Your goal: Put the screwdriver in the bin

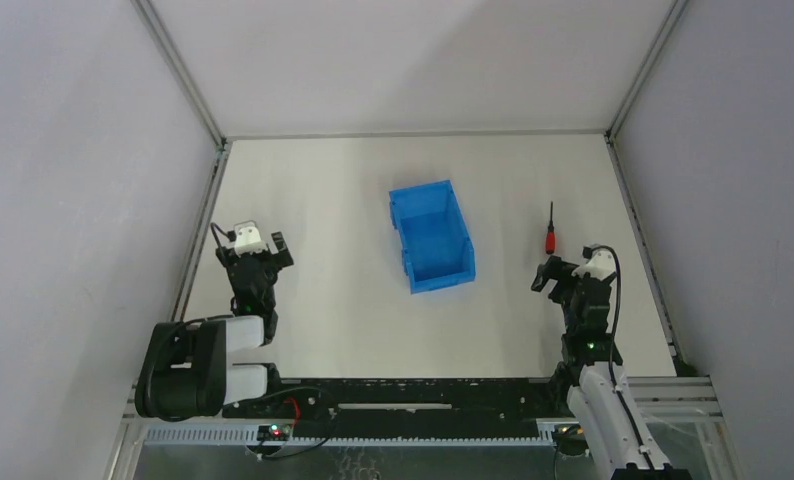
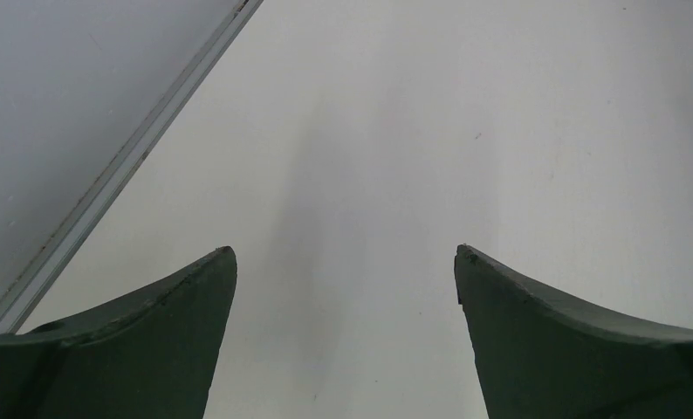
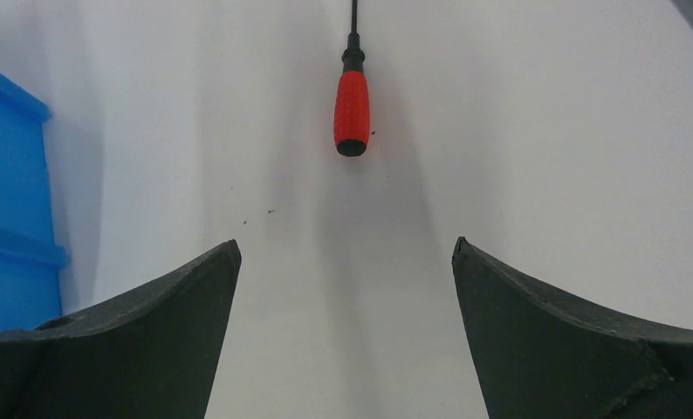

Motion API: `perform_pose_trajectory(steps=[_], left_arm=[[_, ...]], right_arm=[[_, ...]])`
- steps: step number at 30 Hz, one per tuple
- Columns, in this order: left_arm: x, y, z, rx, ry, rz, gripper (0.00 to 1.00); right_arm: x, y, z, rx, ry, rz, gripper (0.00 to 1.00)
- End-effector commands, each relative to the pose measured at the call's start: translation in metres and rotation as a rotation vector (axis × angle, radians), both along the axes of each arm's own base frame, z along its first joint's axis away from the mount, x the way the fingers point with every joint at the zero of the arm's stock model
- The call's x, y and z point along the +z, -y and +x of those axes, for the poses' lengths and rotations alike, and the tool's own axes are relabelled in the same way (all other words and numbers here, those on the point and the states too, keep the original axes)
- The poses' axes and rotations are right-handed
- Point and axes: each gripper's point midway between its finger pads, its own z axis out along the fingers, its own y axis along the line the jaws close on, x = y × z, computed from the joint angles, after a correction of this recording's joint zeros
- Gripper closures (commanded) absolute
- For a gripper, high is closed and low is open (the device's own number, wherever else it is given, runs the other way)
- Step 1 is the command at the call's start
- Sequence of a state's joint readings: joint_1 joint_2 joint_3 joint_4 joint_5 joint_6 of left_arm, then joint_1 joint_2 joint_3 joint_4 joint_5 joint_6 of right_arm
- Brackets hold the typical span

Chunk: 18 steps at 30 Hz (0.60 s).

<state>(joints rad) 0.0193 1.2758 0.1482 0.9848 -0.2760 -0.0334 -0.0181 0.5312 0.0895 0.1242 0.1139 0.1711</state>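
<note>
Jaws of left end effector point(image 1: 257, 258) apart, nothing between them, hovering over worktop point(image 1: 333, 330) well apart from bin point(image 1: 420, 189); probably idle, target lying off its side. Bin mid-worktop, interior apparently empty. Screwdriver point(image 1: 550, 232) flat on worktop right of bin, red handle toward right arm. Right end effector point(image 1: 558, 272) released wide, holding nothing, lined up just short of handle, presumably staged for pickup.

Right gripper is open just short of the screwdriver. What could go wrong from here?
1. The screwdriver lies flat on the table and is slim and round. If the right gripper closes off-centre, it may roll the tool away rather than pinch it.
2. The bin has raised walls and sits skewed to the table edges. A low carry could clip a wall and shove the bin.
</note>
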Motion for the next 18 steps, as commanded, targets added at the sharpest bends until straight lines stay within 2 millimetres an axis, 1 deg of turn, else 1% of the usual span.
perform_pose_trajectory(steps=[1, 3, 4, 5, 6, 7, 8, 9, 10, 11, 13, 15, 18], left_arm=[[0.040, 0.000, 0.016, -0.012, 0.125, 0.019, 0.00], [0.040, 0.000, 0.016, -0.011, 0.125, 0.019, 0.00], [0.040, 0.000, 0.016, -0.013, 0.125, 0.019, 0.00], [0.040, 0.000, 0.016, -0.012, 0.124, 0.019, 0.00], [0.040, 0.000, 0.016, -0.012, 0.125, 0.019, 0.00], [0.040, 0.000, 0.016, -0.012, 0.126, 0.019, 0.00], [0.040, 0.000, 0.016, -0.013, 0.125, 0.019, 0.00], [0.040, 0.000, 0.016, -0.012, 0.125, 0.019, 0.00], [0.040, 0.000, 0.016, -0.012, 0.125, 0.019, 0.00], [0.040, 0.000, 0.016, -0.012, 0.123, 0.019, 0.00], [0.040, 0.000, 0.016, -0.012, 0.124, 0.019, 0.00], [0.040, 0.000, 0.016, -0.013, 0.125, 0.019, 0.00], [0.040, 0.000, 0.016, -0.012, 0.126, 0.019, 0.00]], right_arm=[[0.034, 0.003, 0.012, -0.036, 0.082, 0.025, 0.00], [0.040, 0.003, 0.013, -0.042, 0.069, 0.035, 0.01], [0.046, 0.004, 0.014, -0.055, 0.055, 0.042, 0.00], [0.048, 0.006, 0.013, -0.076, 0.016, 0.045, 0.00], [0.060, 0.008, 0.015, -0.090, 0.006, 0.046, 0.00], [0.063, 0.008, 0.014, -0.084, -0.045, 0.037, 0.00], [0.070, 0.009, 0.015, -0.093, -0.076, 0.035, 0.00], [0.087, 0.010, 0.020, -0.103, -0.092, 0.038, 0.00], [0.093, 0.010, 0.023, -0.105, -0.124, 0.040, 0.00], [0.095, 0.009, 0.025, -0.108, -0.174, 0.047, 0.00], [0.097, 0.002, 0.034, -0.065, -0.264, 0.051, 0.00], [0.099, -0.001, 0.046, -0.033, -0.347, 0.046, 0.00], [0.088, 0.004, 0.064, -0.021, -0.484, 0.023, 0.00]])
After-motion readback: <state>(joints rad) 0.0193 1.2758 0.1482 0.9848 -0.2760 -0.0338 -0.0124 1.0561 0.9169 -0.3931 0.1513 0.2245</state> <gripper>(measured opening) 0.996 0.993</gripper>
